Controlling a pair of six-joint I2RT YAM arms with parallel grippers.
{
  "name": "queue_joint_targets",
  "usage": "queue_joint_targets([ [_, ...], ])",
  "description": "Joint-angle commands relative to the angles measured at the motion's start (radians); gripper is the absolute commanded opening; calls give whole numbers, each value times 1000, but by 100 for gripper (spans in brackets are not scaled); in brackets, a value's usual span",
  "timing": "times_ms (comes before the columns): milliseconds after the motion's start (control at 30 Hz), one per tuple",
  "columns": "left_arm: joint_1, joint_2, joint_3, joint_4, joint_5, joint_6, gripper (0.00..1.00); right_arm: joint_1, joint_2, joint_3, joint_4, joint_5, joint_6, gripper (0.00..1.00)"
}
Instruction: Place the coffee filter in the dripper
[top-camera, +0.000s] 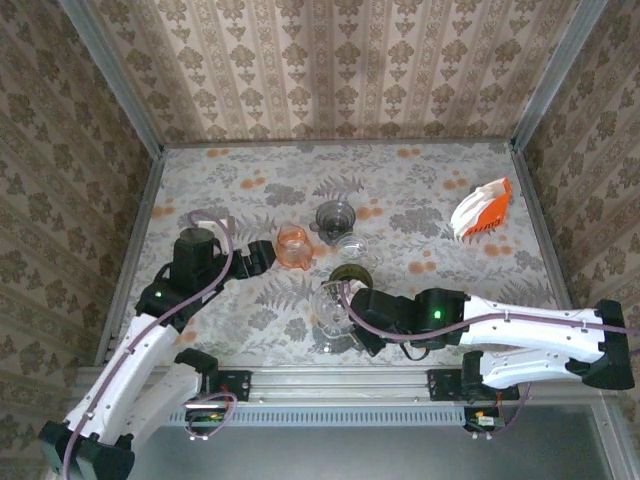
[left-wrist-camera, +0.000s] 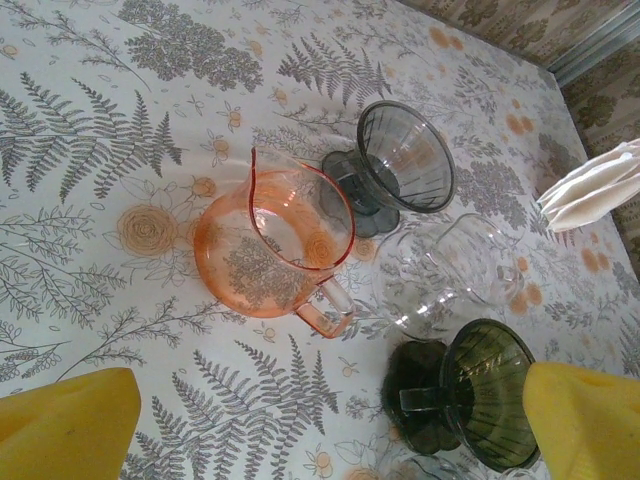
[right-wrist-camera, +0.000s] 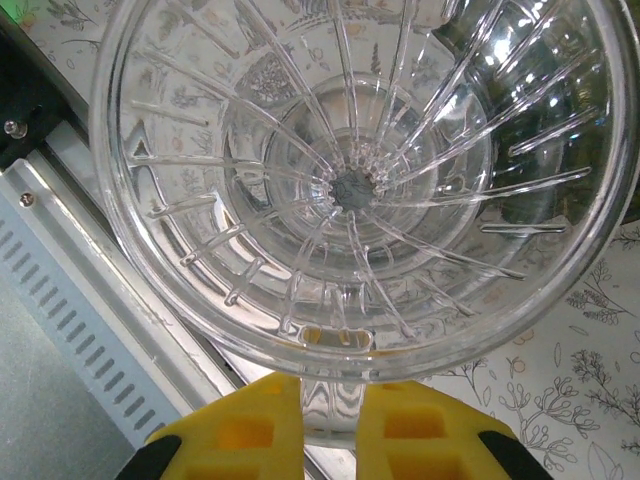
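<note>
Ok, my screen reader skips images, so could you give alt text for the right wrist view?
The right gripper is shut on the near edge of a clear ribbed dripper, seen looking into its cone. Under it lie the metal rail and fern-print cloth.

No writing, brand mark, number or sign can be read anywhere: not on the clear dripper (right-wrist-camera: 350, 190), the filter pack (top-camera: 481, 208), or the floral surface (top-camera: 250, 190).

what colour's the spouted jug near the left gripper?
Translucent orange-pink jug, best seen in the left wrist view.
</note>
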Motion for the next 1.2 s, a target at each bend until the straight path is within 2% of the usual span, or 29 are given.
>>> queue_joint_targets([
  [0,10,4,10,13,17,13,100,16,4,24,-25,23,15,29],
  [33,11,4,9,15,18,13,100,20,2,24,-25,22,15,41],
  [133,12,4,7,16,20,13,100,28,-6,30,-26,32,18,61],
  [233,12,4,7,20,23,11,100,31,-25,30,-27,54,24,77],
  [367,14,1,4,27,26,8,100,31,-62,27,-29,106,39,86],
  [567,14,-3,4,32,29,9,100,19,-150,44,-51,293,71,87],
  [633,15,-4,3,38,30,8,100,-26,-165,60,-60,354,83,85],
  [733,15,-3,-7,54,34,1,100,-169,-184,52,-34,387,93,75],
  [800,17,0,-19,69,44,-9,100,-315,-184,36,-8,380,105,68],
  [900,17,6,-40,96,65,-26,100,-541,-146,17,45,374,101,64],
  [1000,17,11,-54,120,85,-37,100,-785,-83,0,104,329,111,68],
  [1067,18,13,-59,126,94,-37,100,-910,-23,-5,132,312,120,74],
  [1167,18,11,-67,128,101,-33,100,-1061,57,-5,170,281,139,75],
])
